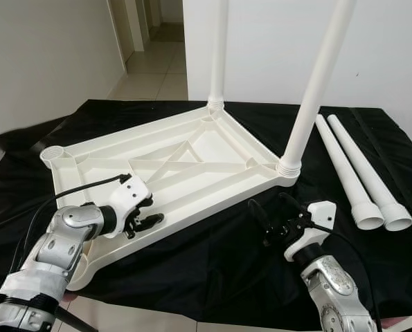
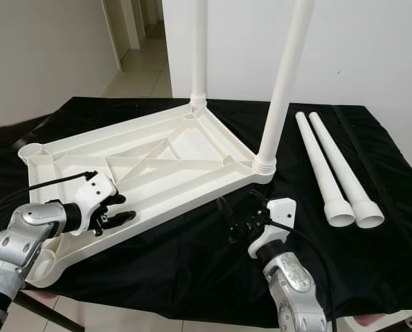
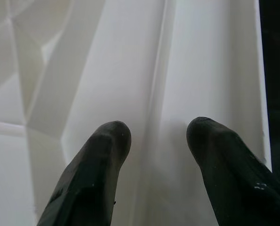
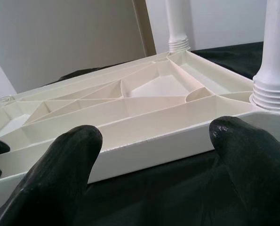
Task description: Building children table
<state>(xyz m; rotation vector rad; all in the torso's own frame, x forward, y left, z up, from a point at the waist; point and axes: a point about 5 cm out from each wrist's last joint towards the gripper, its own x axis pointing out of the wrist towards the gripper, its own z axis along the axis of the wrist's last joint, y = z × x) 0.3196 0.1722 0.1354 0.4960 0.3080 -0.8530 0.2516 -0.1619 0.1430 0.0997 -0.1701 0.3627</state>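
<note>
The white plastic table top [image 1: 212, 200] lies upside down on a black cloth. Two white legs stand upright in its sockets, one at the far corner [image 1: 219, 48] and one at the right corner [image 1: 316, 90]. Two loose legs [image 1: 358, 169] lie side by side on the cloth at the right. An empty socket [image 1: 53, 153] shows at the left corner. My left gripper [image 1: 149, 211] is open over the top's near rim, its fingers [image 3: 104, 141] either side of a rib. My right gripper [image 1: 269, 207] hovers open above the cloth, just in front of the near rim [image 4: 149, 150].
The black cloth [image 1: 219, 263] ends at the front edge close to my arms, with tiled floor below. A white wall stands behind the table, and a hallway [image 1: 157, 62] opens at the back left. The near-left corner of the top [image 1: 81, 266] overhangs the edge.
</note>
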